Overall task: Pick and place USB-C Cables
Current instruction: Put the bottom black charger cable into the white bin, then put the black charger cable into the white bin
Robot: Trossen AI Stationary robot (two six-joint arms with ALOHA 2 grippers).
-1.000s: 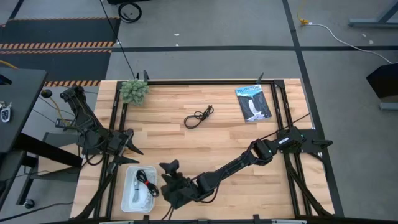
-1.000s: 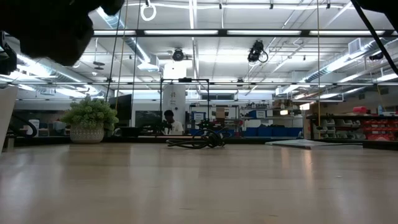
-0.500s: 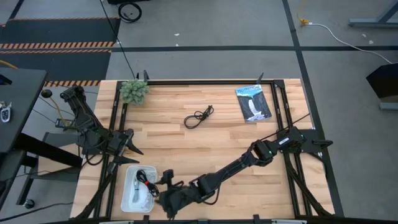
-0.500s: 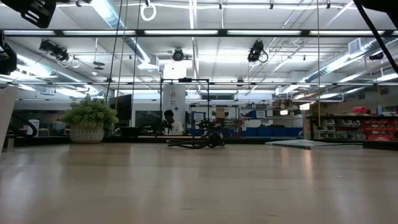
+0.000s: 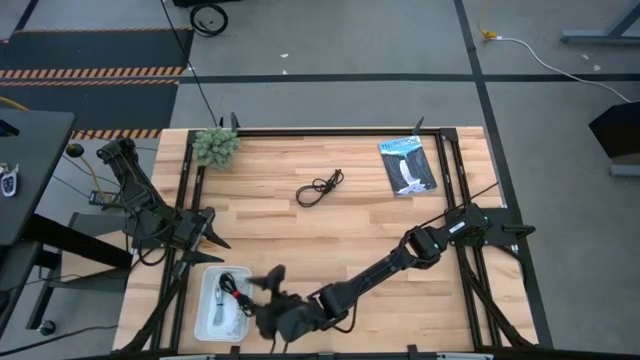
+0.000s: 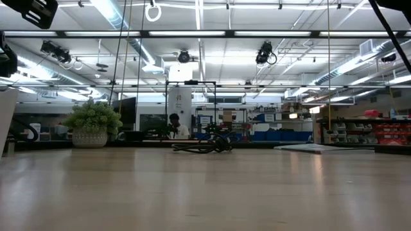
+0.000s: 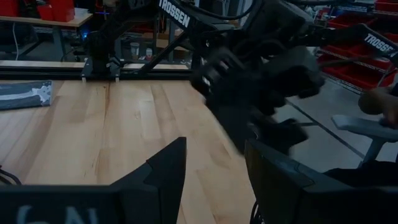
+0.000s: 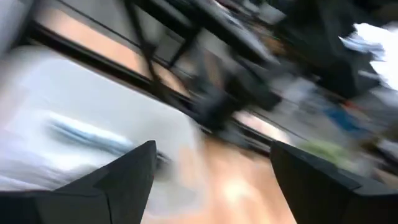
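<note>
One black coiled USB-C cable (image 5: 320, 187) lies flat on the table's far middle and shows in the low view (image 6: 203, 146). A white tray (image 5: 212, 318) at the near left edge holds a black cable (image 5: 234, 291) and something pale beside it. My right gripper (image 5: 263, 284) is open and blurred, just right of the tray, with nothing between its fingers (image 8: 211, 180). The tray's white wall (image 8: 74, 106) fills much of the right wrist view. My left gripper (image 5: 212, 232) waits open at the left edge (image 7: 214, 180).
A blue-and-white flat packet (image 5: 408, 165) lies at the far right. A small potted plant (image 5: 215, 147) stands at the far left corner. Bare wood stretches between the cable and the tray. The right arm (image 5: 380, 268) slants across the near half of the table.
My right gripper has swung from beside the tray toward the table's near edge, turning as it went, and is blurred by motion now. In the low view its dark bulk has shrunk in the upper left corner. The cables lie where they were.
</note>
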